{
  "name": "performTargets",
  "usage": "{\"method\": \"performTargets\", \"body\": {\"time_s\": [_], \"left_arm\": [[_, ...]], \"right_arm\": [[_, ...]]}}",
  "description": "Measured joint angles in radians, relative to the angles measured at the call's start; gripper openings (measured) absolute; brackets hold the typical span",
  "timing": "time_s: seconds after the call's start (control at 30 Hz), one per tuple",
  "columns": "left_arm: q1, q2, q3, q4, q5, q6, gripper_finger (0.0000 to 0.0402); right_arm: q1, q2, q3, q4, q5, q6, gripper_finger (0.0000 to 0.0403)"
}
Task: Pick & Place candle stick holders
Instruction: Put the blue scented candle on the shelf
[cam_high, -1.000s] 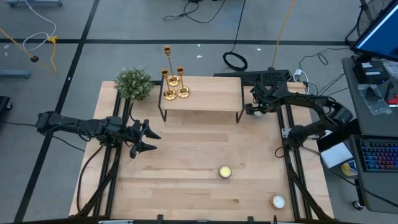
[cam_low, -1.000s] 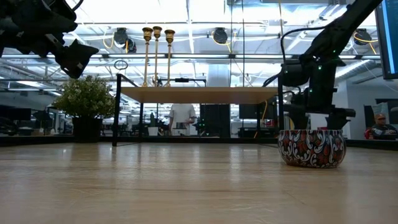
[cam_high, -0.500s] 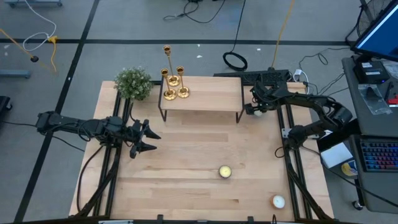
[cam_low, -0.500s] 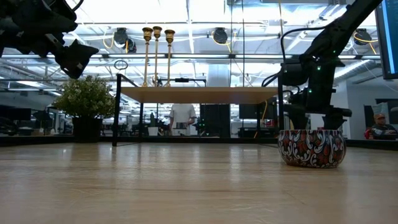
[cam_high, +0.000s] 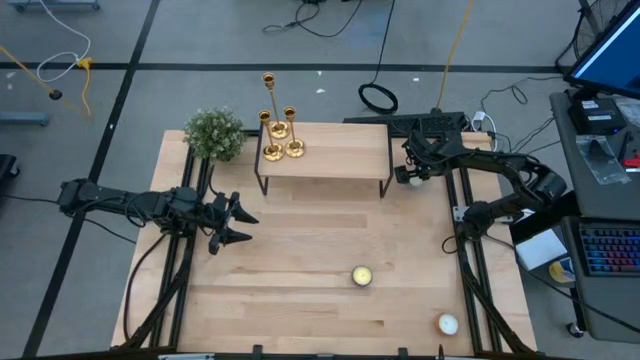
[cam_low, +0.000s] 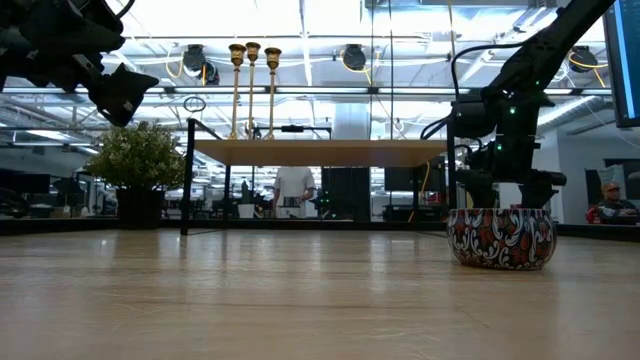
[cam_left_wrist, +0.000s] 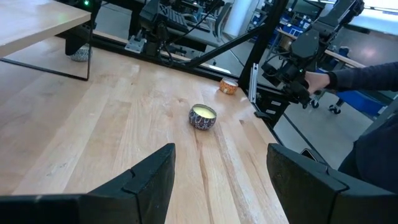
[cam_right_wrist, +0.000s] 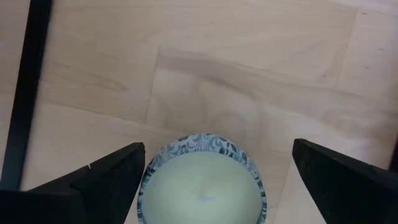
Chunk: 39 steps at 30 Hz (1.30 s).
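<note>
Three shiny gold candle stick holders (cam_high: 279, 132) of differing heights stand close together at the left end of a small raised wooden shelf on black legs (cam_high: 330, 155), in the upper middle of the high view; in the low view they rise as thin stems (cam_low: 252, 90) above the shelf top, upper left of centre. Just left of the shelf sits a small green bushy plant in a dark pot (cam_high: 214, 133).

The left gripper (cam_high: 240, 227) hangs over the left part of the light wooden desk (cam_high: 300, 300), well apart from the holders, its fingers (cam_left_wrist: 152, 180) spread open with nothing between them. The right gripper (cam_high: 400, 175) is at the right end of the shelf, upper right of centre in the high view. Its fingers (cam_right_wrist: 118, 171) are wide open on either side of a round candle in a blue-and-white patterned tin (cam_right_wrist: 200, 180), directly below it on the desk; they do not grip it.

A second candle in a patterned tin (cam_high: 361, 276) lies lower centre of the high view, and a pale round candle (cam_high: 447, 324) sits near the lower right corner of the desk. In the left wrist view a person's hand and dark sleeve (cam_left_wrist: 348, 78) show at the upper right, beyond the desk
</note>
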Motion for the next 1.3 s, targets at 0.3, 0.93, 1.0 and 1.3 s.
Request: {"method": "performTargets", "body": {"time_s": [0.3,0.93,1.0,1.3], "left_arm": [[0.000,0.000,0.000,0.000,0.000,-0.002,0.0253],[0.000,0.000,0.000,0.000,0.000,-0.003,0.0253],[0.000,0.000,0.000,0.000,0.000,-0.003,0.0253],[0.000,0.000,0.000,0.000,0.000,-0.001,0.0253]], "right_arm": [[0.000,0.000,0.000,-0.002,-0.003,-0.001,0.0400],[0.000,0.000,-0.001,-0.064,-0.004,0.029,0.0391],[0.000,0.000,-0.001,-0.062,-0.004,0.034,0.0391],[0.000,0.000,-0.001,-0.061,-0.001,0.061,0.0386]]}}
